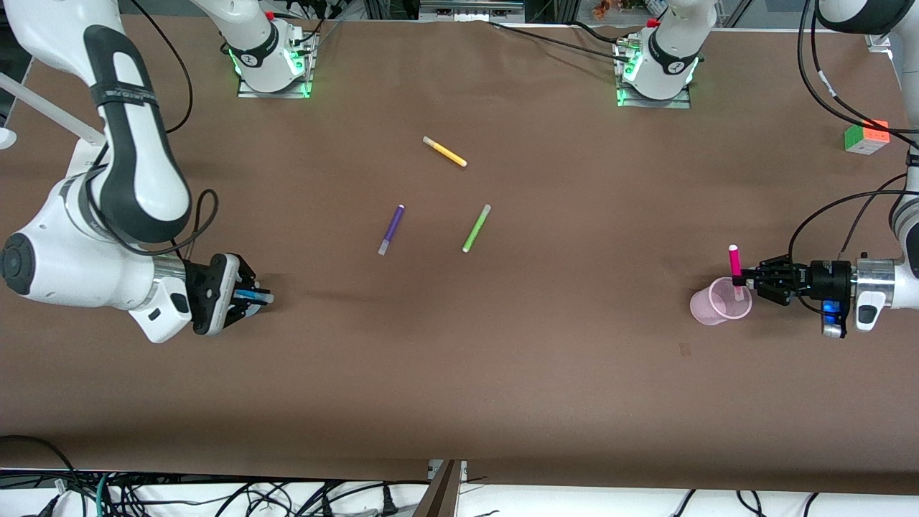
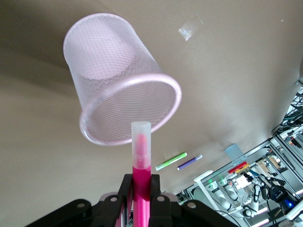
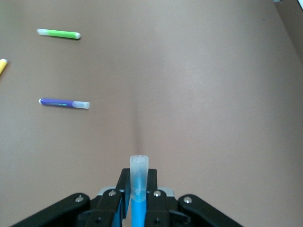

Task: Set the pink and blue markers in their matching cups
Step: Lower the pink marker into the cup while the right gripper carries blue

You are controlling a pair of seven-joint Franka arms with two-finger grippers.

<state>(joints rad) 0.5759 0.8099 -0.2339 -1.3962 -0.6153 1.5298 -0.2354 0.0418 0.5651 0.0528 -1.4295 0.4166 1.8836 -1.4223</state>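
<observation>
The pink marker [image 1: 734,261] stands upright in my left gripper [image 1: 747,277], which is shut on its barrel. Its pale capped end [image 2: 141,135] points down at the mouth of the pale pink cup [image 1: 720,302]. That cup [image 2: 118,94] stands upright toward the left arm's end of the table, with nothing inside it. Toward the right arm's end, my right gripper [image 1: 248,296] hangs high by a pale blue cup, shut on the blue marker [image 1: 255,295]. The blue marker's clear cap [image 3: 139,172] sticks out past the fingers.
A purple pen [image 1: 391,230] and a lime-green pen [image 1: 476,228] lie mid-table. A yellow pen [image 1: 444,151] lies farther from the front camera than those two. A colour cube [image 1: 866,136] sits near the left arm's base.
</observation>
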